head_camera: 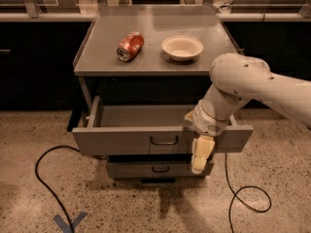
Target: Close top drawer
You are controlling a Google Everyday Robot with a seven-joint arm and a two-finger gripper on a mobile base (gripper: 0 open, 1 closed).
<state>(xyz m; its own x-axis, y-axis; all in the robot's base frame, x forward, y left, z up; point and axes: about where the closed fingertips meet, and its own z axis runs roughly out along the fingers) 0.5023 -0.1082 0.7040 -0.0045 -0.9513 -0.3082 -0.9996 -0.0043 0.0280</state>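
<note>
A grey metal cabinet carries a tabletop (150, 59). A crushed red drink can (130, 46) lies on its side toward the left edge. A shallow cream bowl (182, 47) sits upright toward the right edge, well apart from the can. On the speckled floor a black cable (43, 178) curls at the left and another cable (249, 198) loops at the right. A blue tape mark (70, 222) lies near the bottom.

The white arm (243, 81) reaches in from the right and covers the right part of the top drawer's front. The pincer (200, 154) hangs pointing down, just right of the dark wire handle (164, 141), and its tip overlaps the lower drawer (146, 169). It is spread wide open, and it holds nothing I can see. It lies against or just before the panel.

The top drawer (124, 141) sits below the tabletop's front edge, pulled out toward the camera with its grey inside showing. Its long axis runs left to right, parallel to that edge, and its flat front faces the viewer.
</note>
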